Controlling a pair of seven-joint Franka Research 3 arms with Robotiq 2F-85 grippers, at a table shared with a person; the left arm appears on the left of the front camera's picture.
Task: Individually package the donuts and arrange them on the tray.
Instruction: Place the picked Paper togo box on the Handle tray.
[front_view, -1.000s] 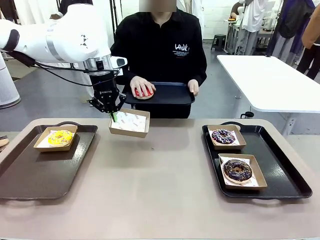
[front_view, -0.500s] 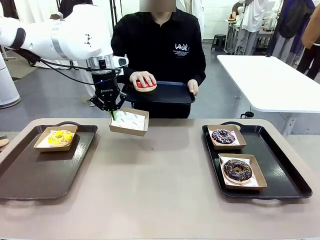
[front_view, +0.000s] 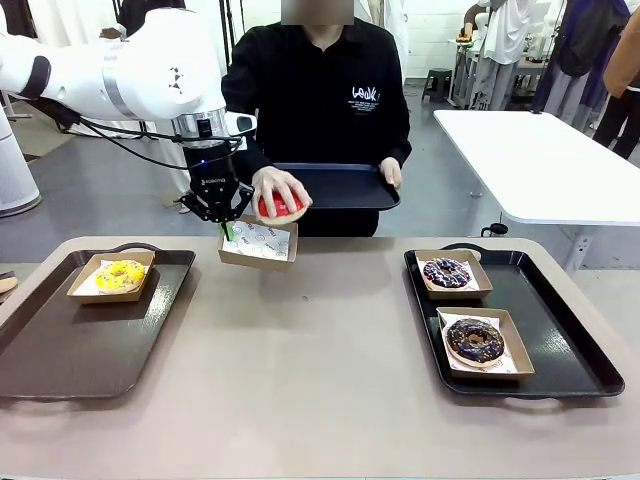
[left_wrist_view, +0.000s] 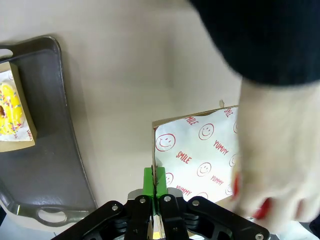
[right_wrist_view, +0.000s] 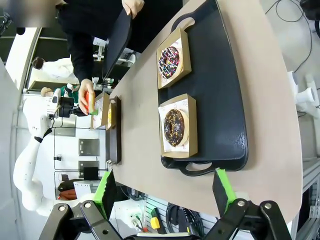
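Observation:
My left gripper (front_view: 227, 226) (left_wrist_view: 155, 181) is shut on the left wall of a paper-lined box (front_view: 259, 243) (left_wrist_view: 196, 152), holding it above the table's far edge. A person's hand holds the red donut (front_view: 281, 206) (right_wrist_view: 87, 103) just over that box. In the left wrist view the hand is blurred and covers the box's right part. The yellow donut (front_view: 120, 274) (left_wrist_view: 10, 112) lies boxed on the left tray (front_view: 60, 340). The purple sprinkled donut (front_view: 447, 272) (right_wrist_view: 169, 59) and the chocolate donut (front_view: 474, 340) (right_wrist_view: 175, 128) sit boxed on the right tray (front_view: 570, 345) (right_wrist_view: 225, 95). My right gripper (right_wrist_view: 165, 192) stands open, well back from the right tray.
The person's other hand holds a black tray (front_view: 345, 186) level beyond the table's far edge. The brown tabletop (front_view: 310, 350) lies bare between the two trays. A white table (front_view: 545, 160) stands at the back right.
The person's hand has carried the red donut off the held black tray and down over the box. My left gripper has kept the box almost still.

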